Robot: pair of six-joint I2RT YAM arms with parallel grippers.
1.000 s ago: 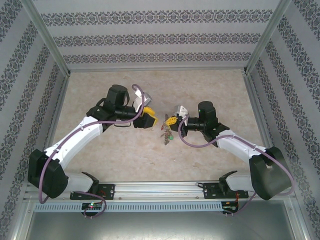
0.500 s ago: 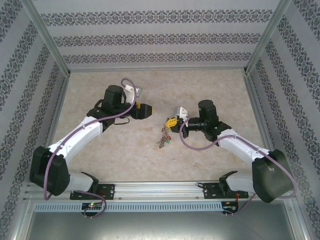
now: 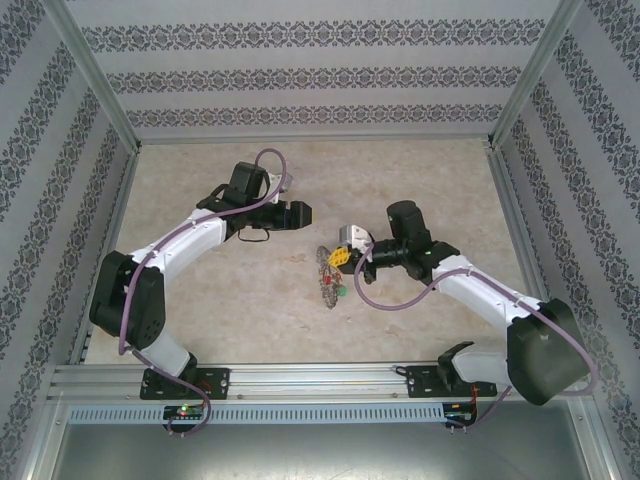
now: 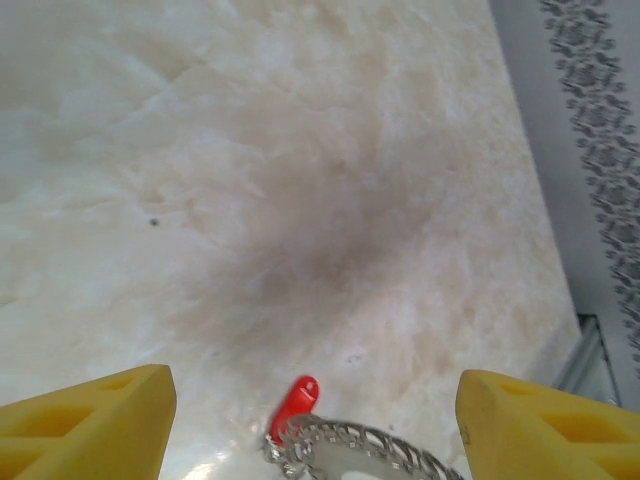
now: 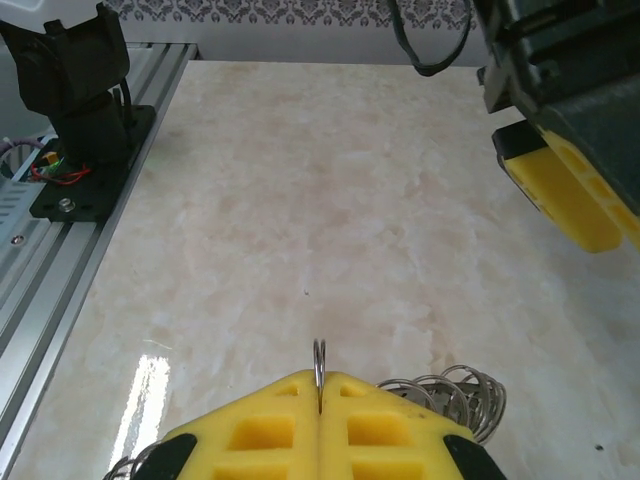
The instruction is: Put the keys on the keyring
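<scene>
My right gripper (image 3: 338,257) is shut on the rim of the keyring (image 5: 319,372), whose thin metal edge sticks up between the yellow fingers (image 5: 392,420). Small silvery links (image 5: 462,394) fan out to the right of those fingers. In the top view the keyring with its keys (image 3: 327,276) hangs down from that grip to the table, a green key (image 3: 340,291) lowest. My left gripper (image 3: 297,213) stands open, a little behind and left of the ring. In the left wrist view a red key (image 4: 297,402) and the fringed rim (image 4: 360,445) lie between its wide-apart fingers (image 4: 95,420).
The marble-patterned table (image 3: 420,180) is walled in by patterned panels (image 3: 300,75) on three sides. An aluminium rail (image 3: 320,380) with both arm bases runs along the near edge. The left arm's base (image 5: 75,110) stands at the table's side.
My left gripper has pulled back from the keyring toward the far side and opened wider. The right gripper has stayed shut on the ring and shifted slightly toward the near side.
</scene>
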